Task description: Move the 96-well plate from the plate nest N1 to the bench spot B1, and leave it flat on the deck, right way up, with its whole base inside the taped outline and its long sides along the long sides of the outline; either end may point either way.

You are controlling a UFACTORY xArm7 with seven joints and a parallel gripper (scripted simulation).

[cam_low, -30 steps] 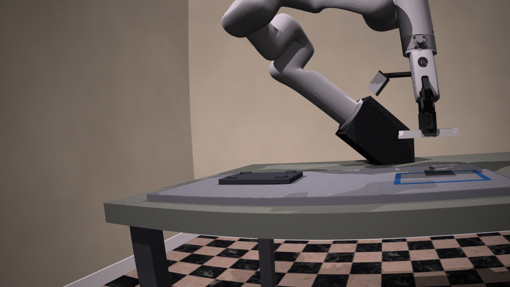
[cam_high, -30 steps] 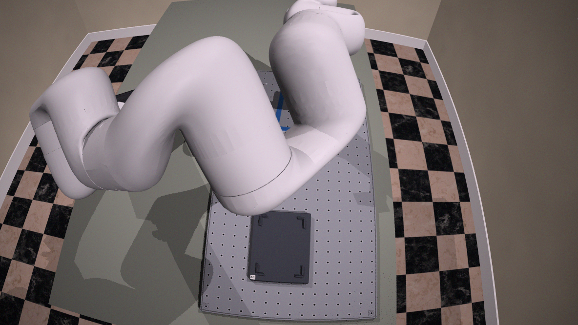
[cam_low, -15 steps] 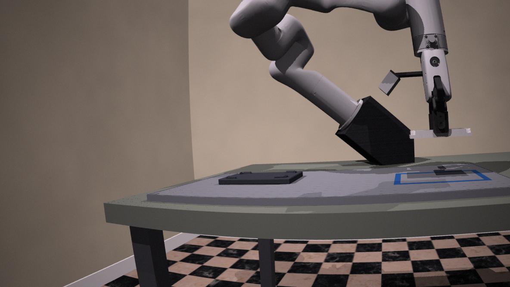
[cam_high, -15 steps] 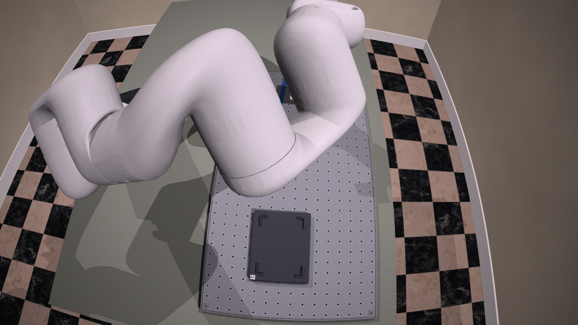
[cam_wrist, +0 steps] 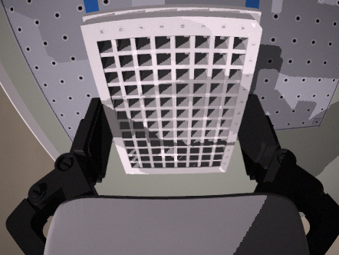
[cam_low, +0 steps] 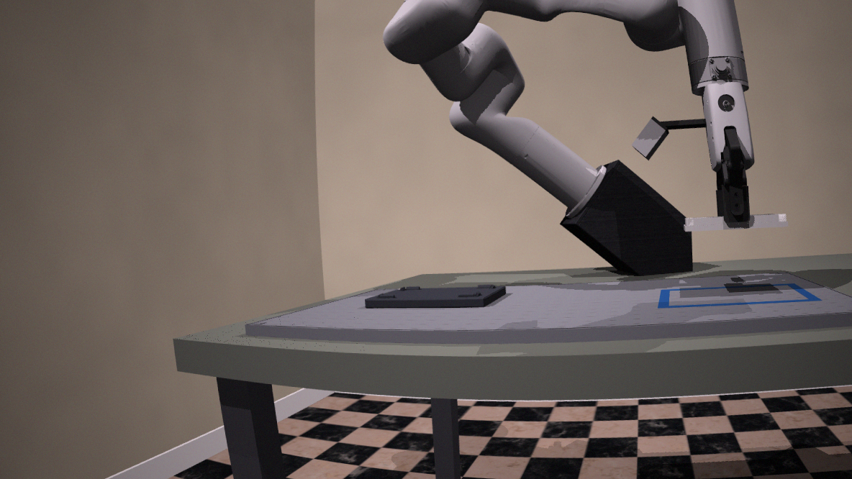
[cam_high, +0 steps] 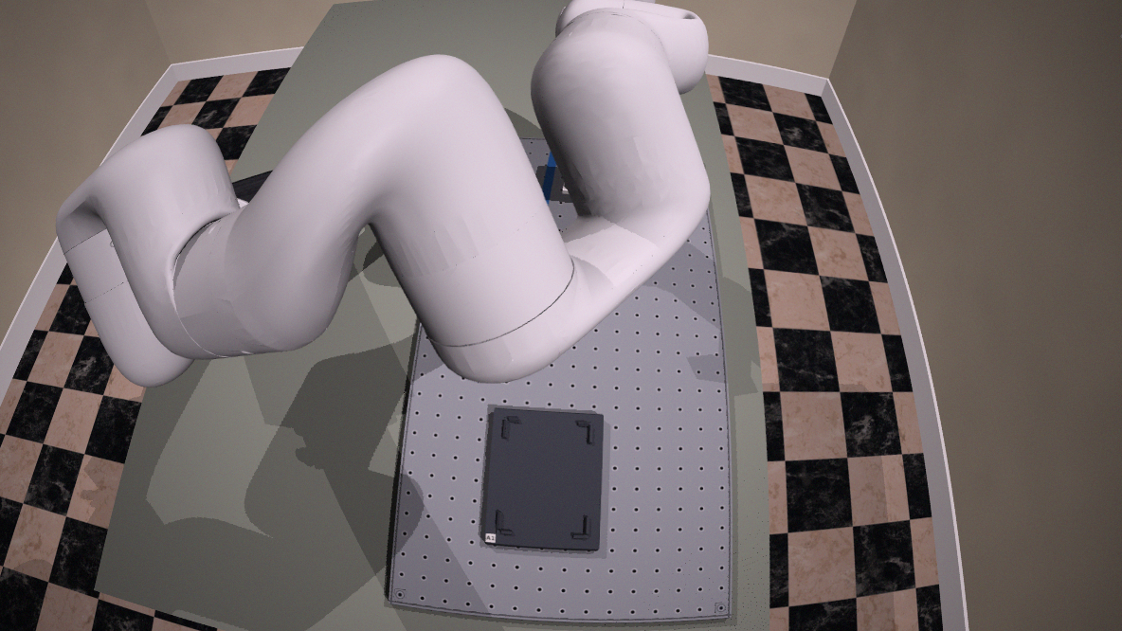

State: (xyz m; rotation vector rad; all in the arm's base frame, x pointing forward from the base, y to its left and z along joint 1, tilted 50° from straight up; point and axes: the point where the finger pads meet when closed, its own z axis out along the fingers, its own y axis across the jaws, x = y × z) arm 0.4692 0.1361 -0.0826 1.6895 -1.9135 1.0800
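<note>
My tool (cam_low: 734, 219) clamped on long sides of 96-well plate (cam_wrist: 173, 96), level, right of frame, above blue taped outline (cam_low: 667, 298); plate nest (cam_low: 434, 295) vacant, centre-left on counter (cam_low: 357, 357).

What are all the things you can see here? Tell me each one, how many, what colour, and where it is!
Well plate: one, white, held level in the air above the blue outline, well openings up.
Blue tape outline: one, blue, on the grey board below the plate.
Plate nest: one, dark grey, flat on the board, nothing in it, a small white label at one corner.
Board with holes: one, light grey, on top of the table.
Table: one, olive green with dark legs, on the floor.
Floor: black and tan checks, all around the table.
Walls: tan, behind and beside.
Arm: one, white, on a black base.
Gripper: one, black, clamped on the plate's long sides.
</note>
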